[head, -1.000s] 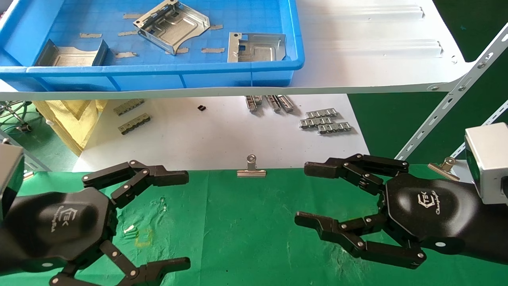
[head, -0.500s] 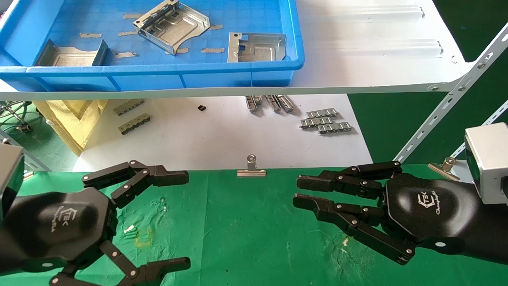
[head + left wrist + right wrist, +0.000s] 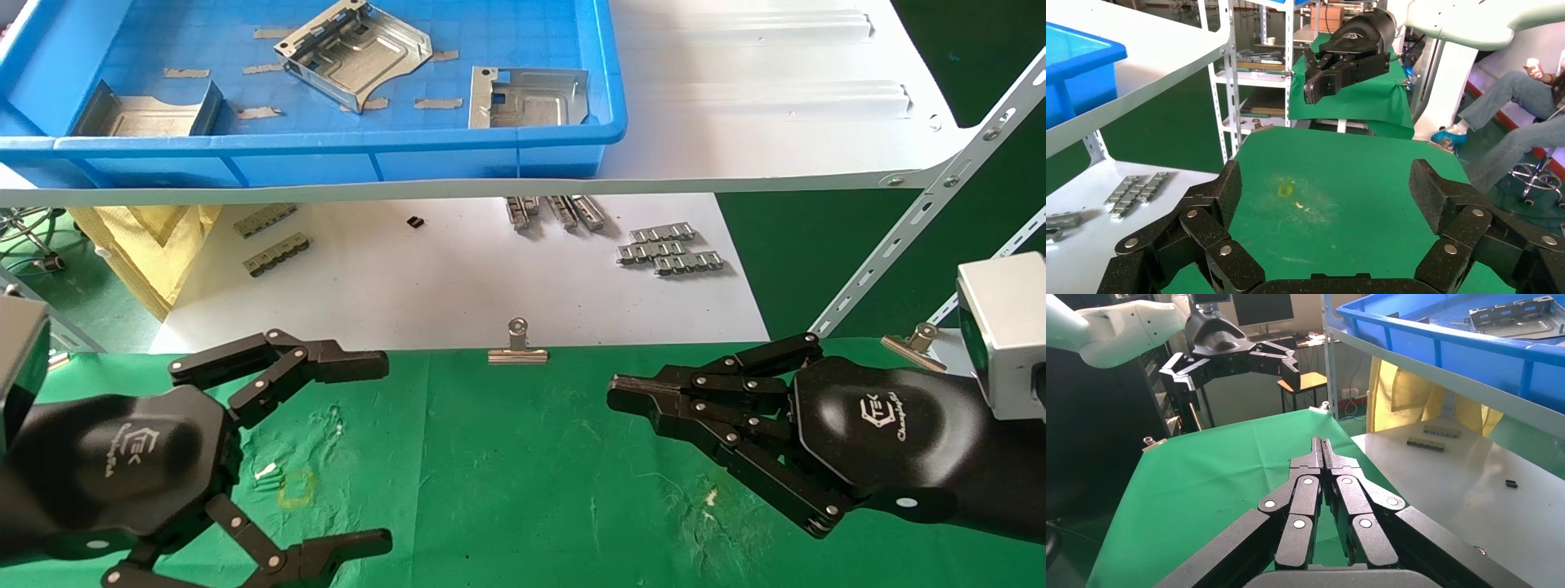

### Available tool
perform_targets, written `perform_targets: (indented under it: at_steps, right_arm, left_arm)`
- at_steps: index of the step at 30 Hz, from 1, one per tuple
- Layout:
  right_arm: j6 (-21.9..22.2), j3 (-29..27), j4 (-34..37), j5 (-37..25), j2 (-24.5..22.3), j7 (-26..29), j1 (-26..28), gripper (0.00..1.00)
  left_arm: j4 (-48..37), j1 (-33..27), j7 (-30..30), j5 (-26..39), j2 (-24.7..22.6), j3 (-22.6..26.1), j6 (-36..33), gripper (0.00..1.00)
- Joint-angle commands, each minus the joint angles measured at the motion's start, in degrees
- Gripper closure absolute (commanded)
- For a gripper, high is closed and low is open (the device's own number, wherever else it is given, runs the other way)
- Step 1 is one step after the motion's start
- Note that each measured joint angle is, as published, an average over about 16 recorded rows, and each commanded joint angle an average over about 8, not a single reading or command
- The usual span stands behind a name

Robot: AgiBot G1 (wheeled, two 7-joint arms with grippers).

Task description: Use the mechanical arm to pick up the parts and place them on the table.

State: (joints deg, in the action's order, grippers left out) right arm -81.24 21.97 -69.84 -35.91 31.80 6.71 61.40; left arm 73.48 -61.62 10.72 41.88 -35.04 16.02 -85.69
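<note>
Closing within a second, the right gripper (image 3: 625,390) now hovers over the green table (image 3: 507,474) with fingers pressed together on nothing. Left gripper (image 3: 359,449) hangs spread wide. Three silver parts (image 3: 355,53) lie in the blue tray (image 3: 327,147) on the white shelf (image 3: 776,122), apparently untouched.
</note>
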Motion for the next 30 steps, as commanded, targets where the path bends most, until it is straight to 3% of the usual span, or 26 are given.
perform_targets:
  at_steps: [1, 9, 14, 21, 30]
  right_arm:
    - [0.0, 0.0, 0.0, 0.0, 0.0, 0.0, 0.0, 1.0]
    - [0.0, 0.0, 0.0, 0.0, 0.0, 0.0, 0.0, 1.0]
    - [0.0, 0.0, 0.0, 0.0, 0.0, 0.0, 0.0, 1.0]
    - [0.0, 0.0, 0.0, 0.0, 0.0, 0.0, 0.0, 1.0]
    - [0.0, 0.0, 0.0, 0.0, 0.0, 0.0, 0.0, 1.0]
  left_arm:
    - [0.0, 0.0, 0.0, 0.0, 0.0, 0.0, 0.0, 0.0]
    - [0.0, -0.32, 0.21, 0.03, -0.01, -0.01, 0.13, 0.0]
    - [-1.01, -4.68, 2.33, 1.98, -1.01, 0.45, 2.48, 0.0]
    - [-10.0, -20.25, 5.93, 11.33, -7.42, 4.01, 8.35, 0.0]
    - [-38.12, -40.89, 2.92, 27.03, -20.38, 10.94, 17.06, 0.0]
